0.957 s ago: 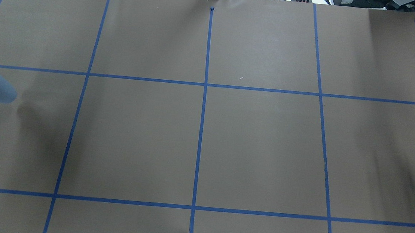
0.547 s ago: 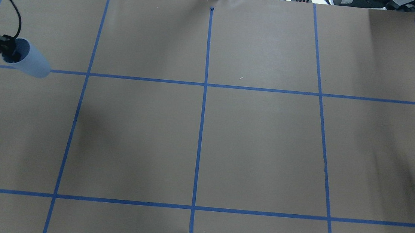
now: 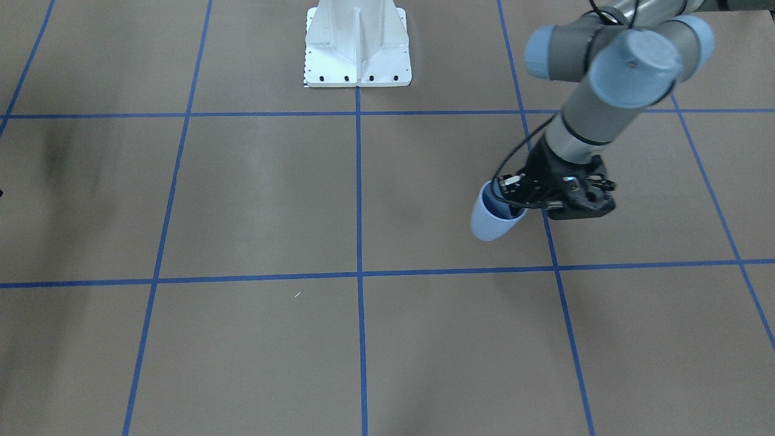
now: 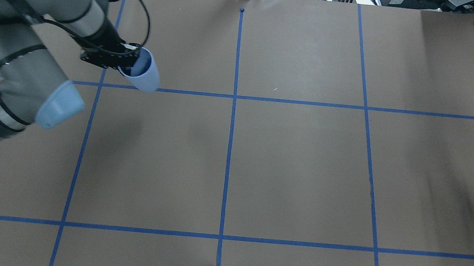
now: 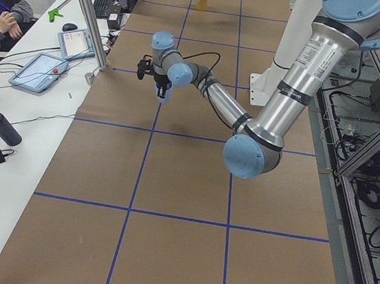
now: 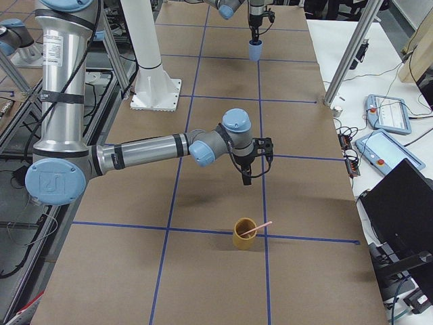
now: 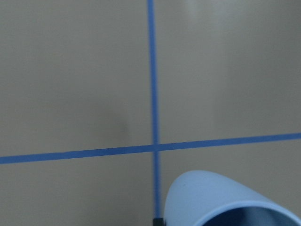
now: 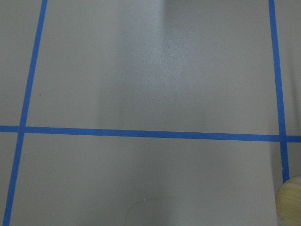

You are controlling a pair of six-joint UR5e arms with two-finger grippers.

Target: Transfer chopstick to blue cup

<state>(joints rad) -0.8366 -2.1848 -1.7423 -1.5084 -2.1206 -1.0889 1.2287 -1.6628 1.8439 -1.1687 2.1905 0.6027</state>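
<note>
The left gripper [image 4: 128, 64] pinches the rim of the blue cup [image 4: 144, 77], one finger inside the mouth, and holds it about upright and lifted off the brown paper-covered table [image 4: 294, 168], near a crossing of the blue tape lines [image 4: 230, 149] on the robot's left side. The right gripper [image 6: 247, 173] hangs above the table's other end; I cannot tell whether its fingers are spread or together. Near it, the chopstick [image 6: 256, 229] leans in a tan cup [image 6: 242, 238], well apart from the blue cup.
</note>
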